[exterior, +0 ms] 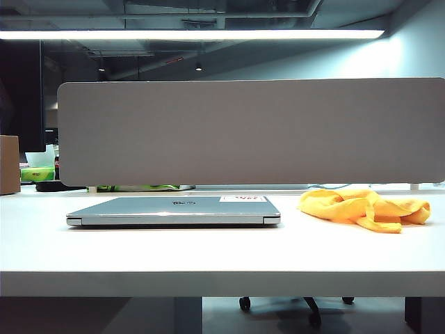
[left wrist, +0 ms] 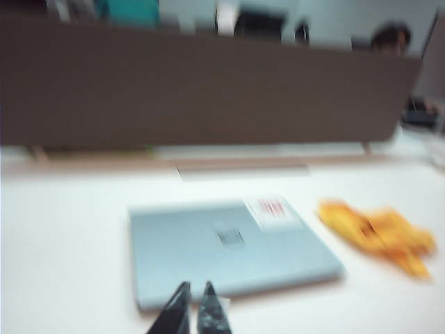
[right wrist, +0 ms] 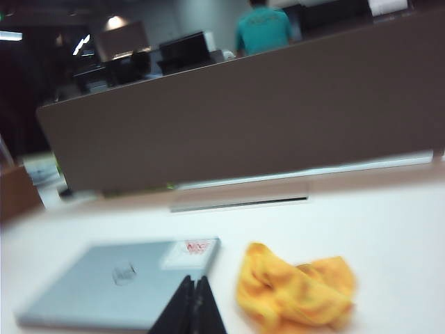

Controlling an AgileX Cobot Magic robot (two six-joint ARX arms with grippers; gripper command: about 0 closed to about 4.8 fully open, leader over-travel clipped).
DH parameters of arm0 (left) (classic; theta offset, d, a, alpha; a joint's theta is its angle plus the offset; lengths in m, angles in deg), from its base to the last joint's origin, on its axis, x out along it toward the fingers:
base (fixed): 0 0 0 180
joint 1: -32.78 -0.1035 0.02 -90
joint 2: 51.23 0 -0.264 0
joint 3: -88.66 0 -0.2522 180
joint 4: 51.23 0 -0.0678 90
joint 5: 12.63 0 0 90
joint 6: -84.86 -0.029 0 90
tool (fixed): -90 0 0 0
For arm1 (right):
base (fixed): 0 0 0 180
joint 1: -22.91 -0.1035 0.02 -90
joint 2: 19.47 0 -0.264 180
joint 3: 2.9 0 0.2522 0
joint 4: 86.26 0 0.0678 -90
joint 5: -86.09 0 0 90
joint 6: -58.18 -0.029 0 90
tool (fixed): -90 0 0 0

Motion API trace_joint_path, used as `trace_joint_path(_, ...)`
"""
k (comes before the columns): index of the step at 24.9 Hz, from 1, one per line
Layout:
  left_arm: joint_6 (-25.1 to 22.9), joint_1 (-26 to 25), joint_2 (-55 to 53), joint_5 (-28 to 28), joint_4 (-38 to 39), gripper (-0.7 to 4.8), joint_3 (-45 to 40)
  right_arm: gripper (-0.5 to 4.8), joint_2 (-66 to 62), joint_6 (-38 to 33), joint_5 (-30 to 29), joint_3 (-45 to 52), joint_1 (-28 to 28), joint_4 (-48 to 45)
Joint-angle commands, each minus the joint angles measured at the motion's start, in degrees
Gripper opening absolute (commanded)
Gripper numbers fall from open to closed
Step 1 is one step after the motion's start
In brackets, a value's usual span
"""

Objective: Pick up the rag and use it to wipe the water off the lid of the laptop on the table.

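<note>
White table (exterior: 222, 257) seen edge-on from the front, with a grey divider panel (exterior: 250, 132) standing along its far side. At far left a brown box (exterior: 9, 164) is cut off by the frame edge, and green items behind the panel are only partly visible beneath it. Left of centre lies the closed laptop (exterior: 174, 211); its lid (exterior: 167, 204) faces up, bearing a small dark logo (exterior: 183, 203) and a white sticker (exterior: 243, 199) whose red print is too small to read. No water can be made out on the lid in any view. To the right, well apart from the laptop, the crumpled yellow-orange rag (exterior: 365, 208) rests on the table, untouched. Neither arm appears in the exterior view. The left gripper (left wrist: 194, 309), blurred in its wrist view, is held level, high in front of the table, its dark fingertips pressed together, holding nothing. The right gripper (right wrist: 193, 306), cut off by the frame in its wrist view, is held level, high in front of the table, fingers pressed together and empty. A person in a teal shirt (right wrist: 263, 29) stands beyond the panel.
</note>
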Motion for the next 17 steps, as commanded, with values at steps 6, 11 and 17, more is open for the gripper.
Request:
trace_joint_path(6, -0.44, -0.07, -7.52, 7.19, 2.8, 0.19, 0.98, 2.2, -27.96, 14.05, -6.95, -23.71, -0.11, 23.91)
trace_joint_path(11, -0.2, -0.09, -7.58, 1.81, 2.86, 0.19, 0.98, 2.89, -40.68, 14.27, -3.1, -23.91, -0.44, 5.64)
trace_joint_path(17, -0.22, -0.07, -7.58, 1.99, 3.1, 0.19, 0.98, 4.35, -62.47, 15.65, -1.36, -27.5, -1.62, -4.46)
